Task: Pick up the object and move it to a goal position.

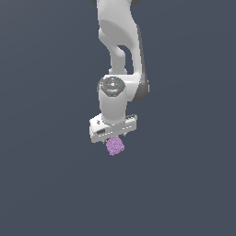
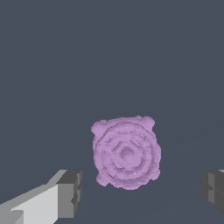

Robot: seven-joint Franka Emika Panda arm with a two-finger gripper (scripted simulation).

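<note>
The object [image 1: 115, 146] is a small light-purple lump with a bumpy, swirled surface. In the exterior view it shows just below the white gripper body, partly covered by it. In the wrist view the object [image 2: 126, 152] lies on the dark grey floor between the two fingers, nearer the far side of the gap. My gripper [image 2: 142, 192] is open and empty: one dark fingertip [image 2: 70, 192] and the other fingertip [image 2: 213, 189] stand wide apart on either side of the lump, not touching it. The fingers are hidden in the exterior view.
The white arm [image 1: 120, 41] comes down from the top of the exterior view. A plain dark grey floor [image 1: 46, 184] surrounds the object on all sides.
</note>
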